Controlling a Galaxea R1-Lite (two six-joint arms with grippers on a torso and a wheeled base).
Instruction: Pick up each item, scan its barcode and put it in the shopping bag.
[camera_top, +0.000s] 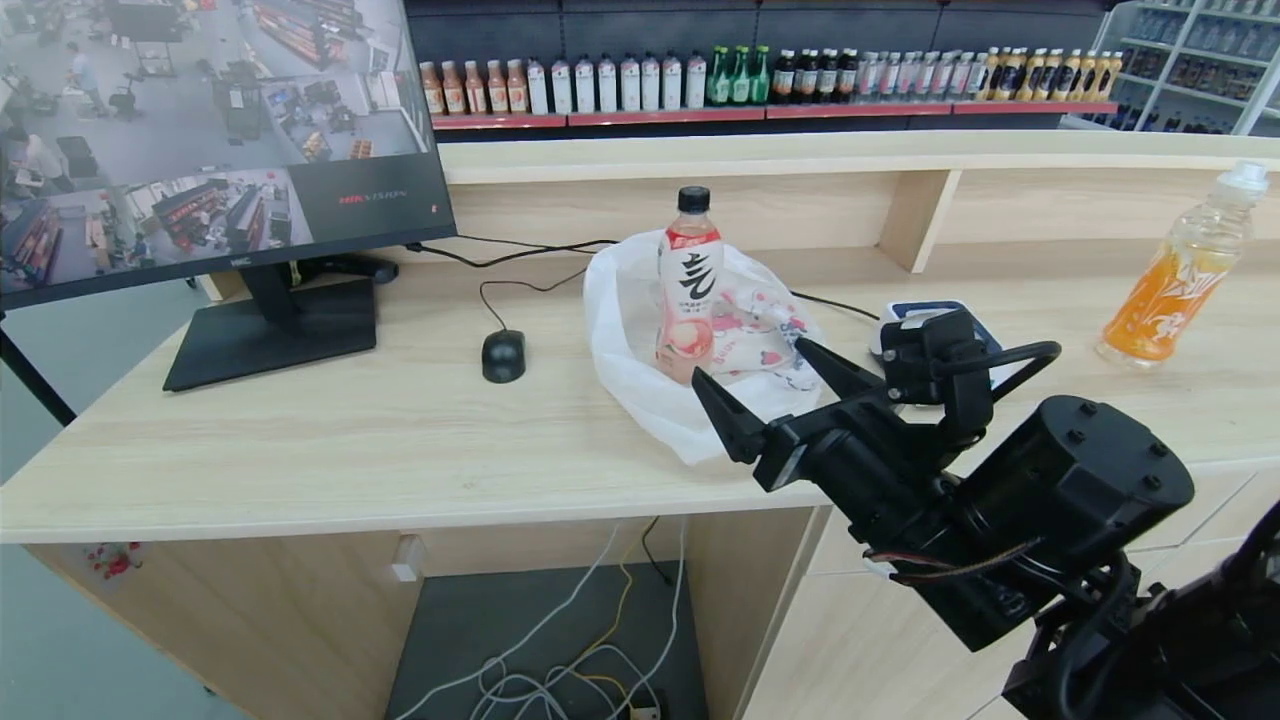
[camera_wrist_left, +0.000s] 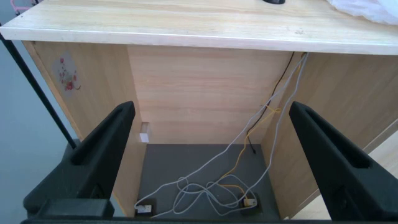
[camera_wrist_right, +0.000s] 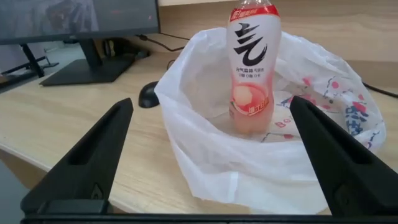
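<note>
A pink peach-drink bottle (camera_top: 690, 285) (camera_wrist_right: 252, 74) with a black cap stands upright inside the white plastic shopping bag (camera_top: 625, 345) (camera_wrist_right: 205, 149) on the counter. My right gripper (camera_top: 750, 360) (camera_wrist_right: 211, 102) is open just in front of the bag, holding nothing, with its fingers pointing at the bottle. An orange-drink bottle (camera_top: 1175, 275) stands alone at the far right of the counter. My left gripper (camera_wrist_left: 211, 109) is open and holds nothing, low in front of the counter, facing the cavity under the desktop.
A monitor (camera_top: 200, 130) and a black mouse (camera_top: 503, 355) sit on the left of the wooden counter (camera_top: 300, 440). A white-and-blue scanner device (camera_top: 905, 312) lies behind my right wrist. Loose cables (camera_wrist_left: 211, 186) hang under the desk. Shelves of bottles line the back wall.
</note>
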